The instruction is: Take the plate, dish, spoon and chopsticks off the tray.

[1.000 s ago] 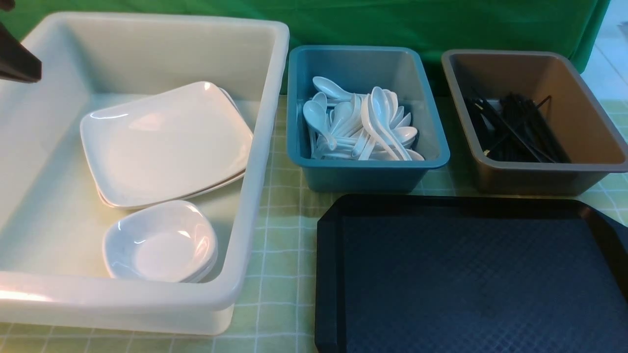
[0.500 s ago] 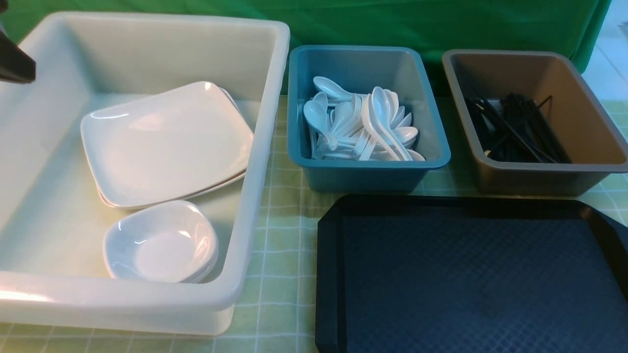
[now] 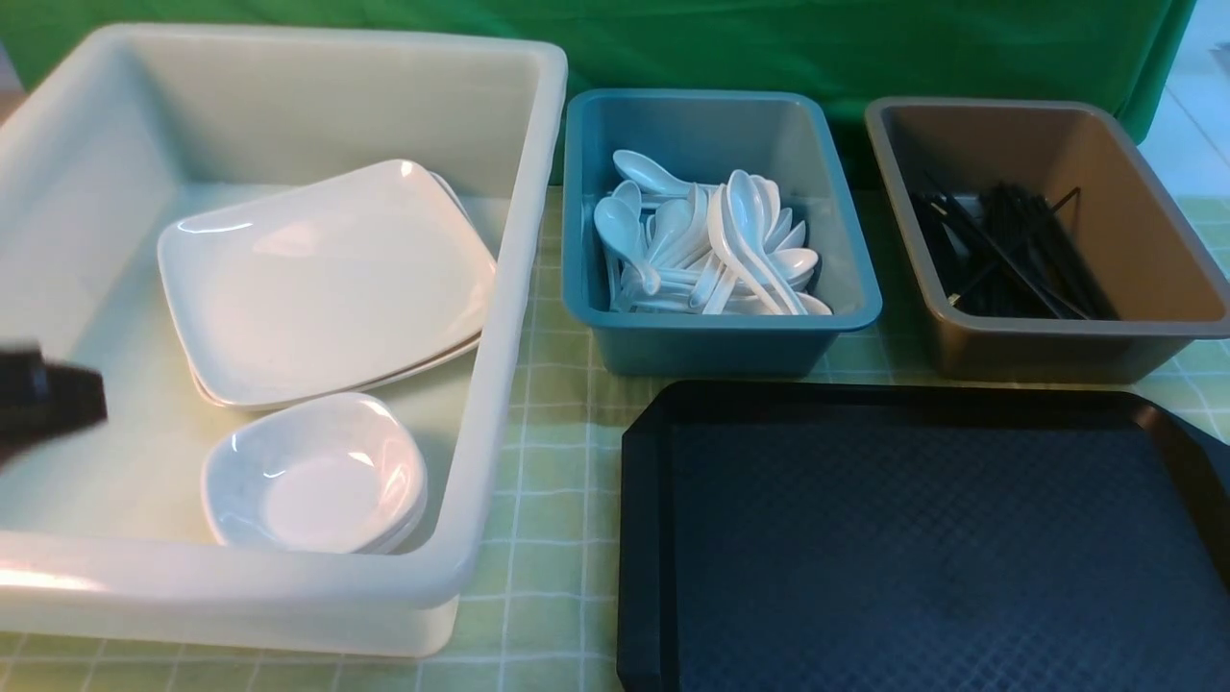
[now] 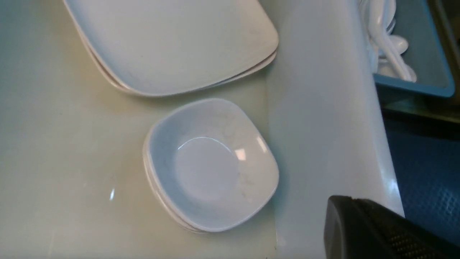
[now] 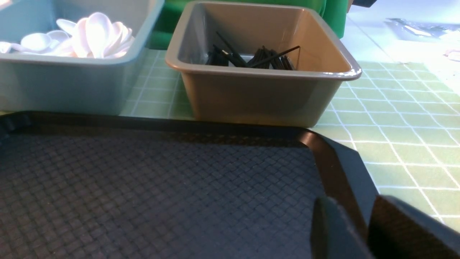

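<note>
Tray (image 3: 922, 548) black, diamond-textured, bare; left tool (image 3: 48, 399) clenched empty, right tool part open, empty.

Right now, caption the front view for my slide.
Black tray bare; plates, spoons, chopsticks sorted into tubs.

Pale green tablecloth w/ thin white grid lines (image 3: 548, 538) covers the table, seen btwn & around the tubs. Behind, a deep green fabric backdrop (image 3: 769, 43) hangs across the far side, faint folds visible. At far right, past the backdrop's edge, a pale bluish-white tiled floor (image 5: 406, 32) shows, brightly lit, glare on it. Light overall is soft & even; highlights suggest it comes from above.
</note>
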